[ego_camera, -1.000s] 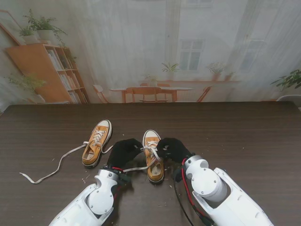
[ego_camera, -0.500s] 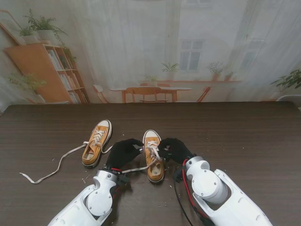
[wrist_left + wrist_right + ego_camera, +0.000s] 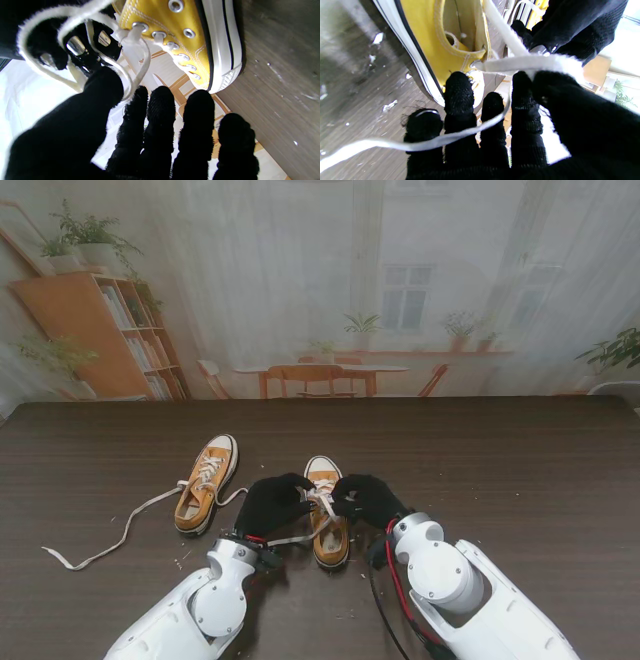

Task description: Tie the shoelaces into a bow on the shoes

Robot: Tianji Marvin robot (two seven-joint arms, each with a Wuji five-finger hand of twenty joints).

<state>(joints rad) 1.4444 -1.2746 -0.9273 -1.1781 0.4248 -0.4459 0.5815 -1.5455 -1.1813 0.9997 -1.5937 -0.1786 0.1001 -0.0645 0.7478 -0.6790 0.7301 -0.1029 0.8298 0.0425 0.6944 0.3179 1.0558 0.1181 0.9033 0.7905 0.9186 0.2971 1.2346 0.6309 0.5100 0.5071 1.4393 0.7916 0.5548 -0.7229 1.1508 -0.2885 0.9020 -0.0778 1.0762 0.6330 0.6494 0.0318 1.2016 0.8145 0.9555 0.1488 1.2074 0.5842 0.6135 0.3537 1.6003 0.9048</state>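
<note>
Two yellow canvas shoes lie on the dark table. The right-hand shoe (image 3: 327,530) sits between my black-gloved hands. My left hand (image 3: 272,502) and right hand (image 3: 366,496) meet over its white laces (image 3: 322,498). In the left wrist view a lace loop (image 3: 130,82) runs between my thumb and index finger beside the shoe (image 3: 192,40). The right wrist view shows my thumb and index finger pinching a lace strand (image 3: 527,63) above the shoe's opening (image 3: 445,37). A second strand (image 3: 440,141) drapes across the fingers. The other shoe (image 3: 207,480) lies to the left, untied.
A long loose lace (image 3: 110,542) trails from the left shoe toward the table's left side. One lace end (image 3: 288,537) of the near shoe lies by my left wrist. Small white specks (image 3: 180,558) are scattered on the wooden table (image 3: 520,470).
My left hand has shifted right to the shoe's laces, closing the gap to the right hand. The right hand has barely moved.
</note>
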